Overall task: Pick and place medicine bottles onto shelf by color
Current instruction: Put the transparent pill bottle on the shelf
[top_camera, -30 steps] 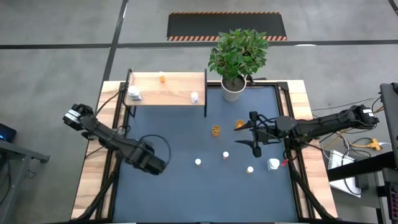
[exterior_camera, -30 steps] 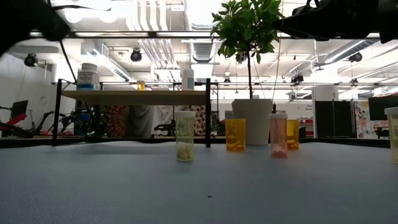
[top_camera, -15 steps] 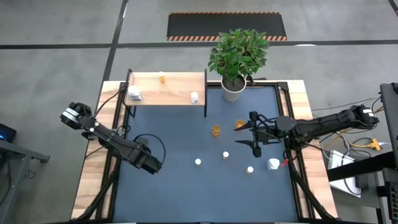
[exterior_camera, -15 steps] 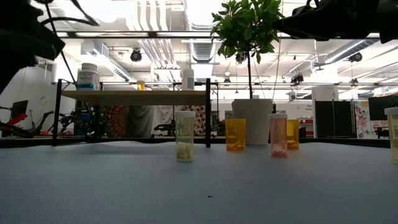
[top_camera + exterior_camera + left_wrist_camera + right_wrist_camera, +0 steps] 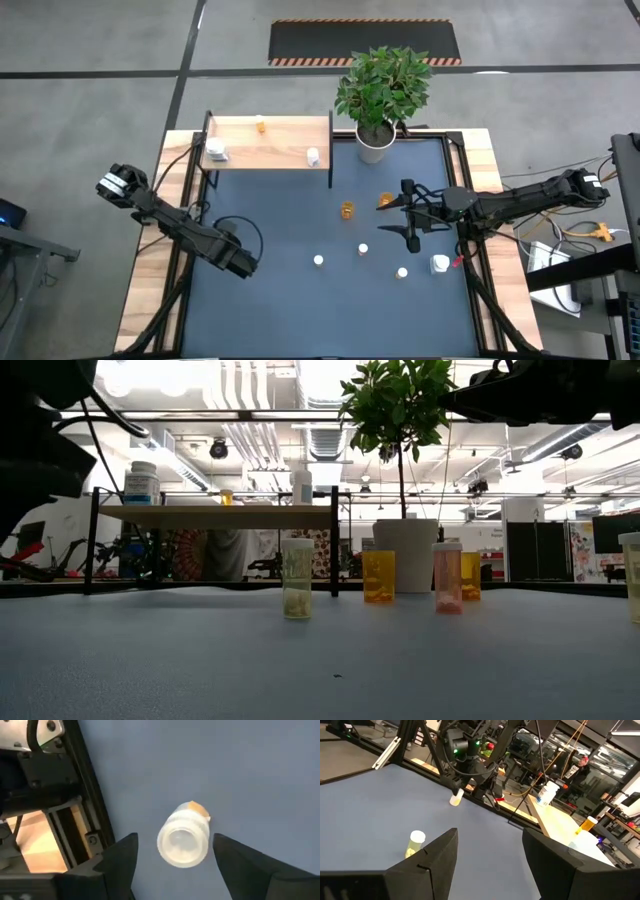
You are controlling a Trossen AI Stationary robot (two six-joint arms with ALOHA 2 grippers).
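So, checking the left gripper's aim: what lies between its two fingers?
A pale-capped bottle on the blue tabletop, clear of both fingers of the open left gripper; left wrist view shows it.

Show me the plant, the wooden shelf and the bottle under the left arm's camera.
Plant (image 5: 384,85), high view, its leaves.
Shelf (image 5: 268,147), high view, bare board.
Bottle (image 5: 182,841), left wrist view, its cap.

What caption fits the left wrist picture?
Open left gripper hovering over a small pale-capped bottle on the blue table.
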